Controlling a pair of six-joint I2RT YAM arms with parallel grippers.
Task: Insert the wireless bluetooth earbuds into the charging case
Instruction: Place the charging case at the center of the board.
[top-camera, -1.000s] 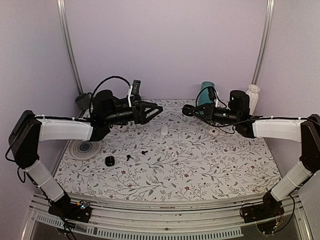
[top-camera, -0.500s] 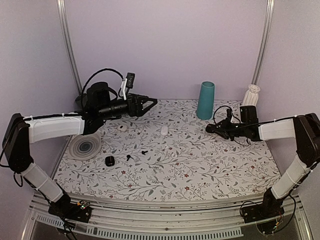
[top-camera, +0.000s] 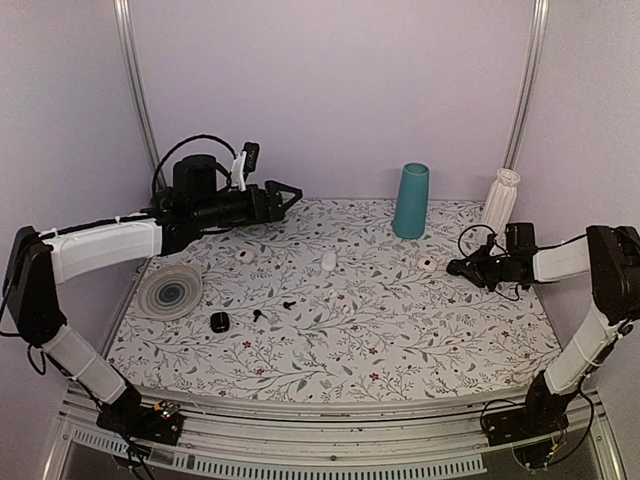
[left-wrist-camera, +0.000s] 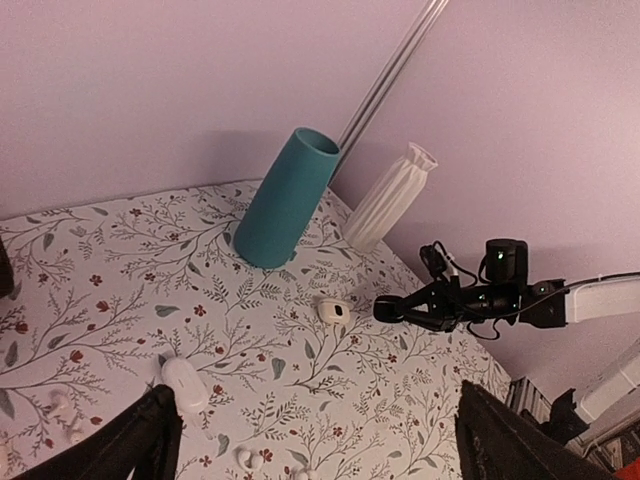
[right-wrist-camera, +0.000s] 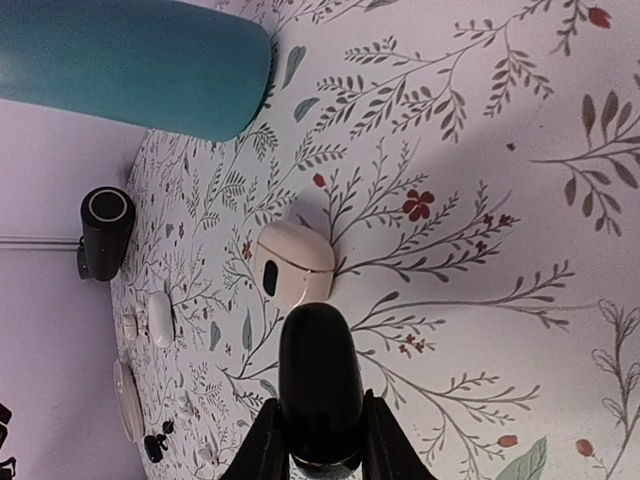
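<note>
My right gripper (top-camera: 455, 267) hangs low over the right side of the table, shut on a glossy black oval charging case (right-wrist-camera: 320, 385). A white case (top-camera: 427, 264) with a dark oval mark lies just beyond it, apart from it, and shows in the right wrist view (right-wrist-camera: 292, 263) too. Two black earbuds (top-camera: 260, 314) lie at left centre beside a small black case (top-camera: 219, 321). Tiny white earbuds (left-wrist-camera: 245, 458) lie near a second white case (top-camera: 329, 261). My left gripper (top-camera: 288, 190) is open, empty and raised at the back left.
A teal cup (top-camera: 411, 200) and a white ribbed vase (top-camera: 500, 198) stand at the back right. A grey round dish (top-camera: 170, 293) lies at the left edge. A third white case (top-camera: 245, 256) lies left of centre. A dark cup (top-camera: 165, 202) sits at the back left.
My right gripper has swung from the back centre to the right and down to the table, still holding the black case. My left gripper has drawn back to the left.
</note>
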